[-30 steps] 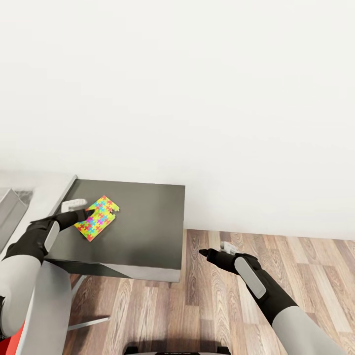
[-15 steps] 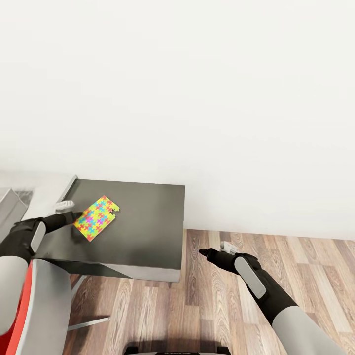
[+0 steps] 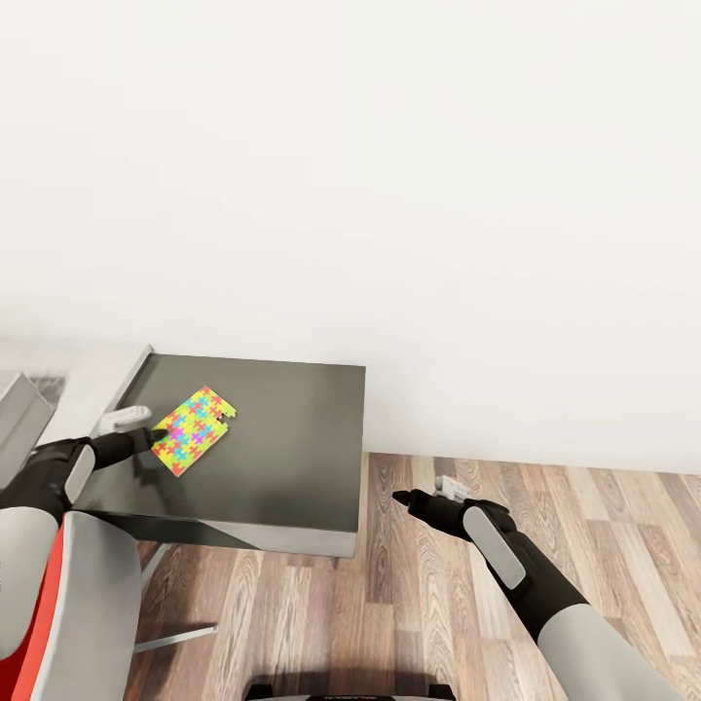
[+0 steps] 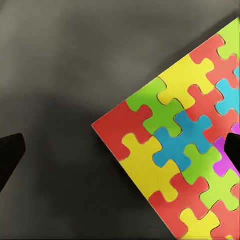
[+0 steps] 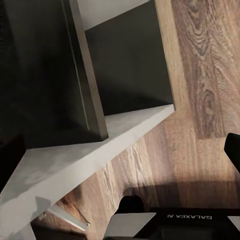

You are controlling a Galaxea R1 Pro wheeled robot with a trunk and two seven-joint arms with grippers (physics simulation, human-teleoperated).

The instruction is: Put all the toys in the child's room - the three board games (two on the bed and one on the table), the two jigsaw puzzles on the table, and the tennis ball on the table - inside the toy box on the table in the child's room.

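The left end effector (image 3: 136, 428) hangs low at the near corner of the jigsaw puzzle (image 3: 193, 430), its fingers spread wide, one dark fingertip (image 4: 234, 150) over the puzzle's edge and the other over bare cabinet top. The puzzle lies flat on the dark grey cabinet (image 3: 282, 458), beside the pale surface (image 3: 88, 385). The right end effector (image 3: 421, 495) hovers spread and empty above the wooden floor (image 3: 584, 516).
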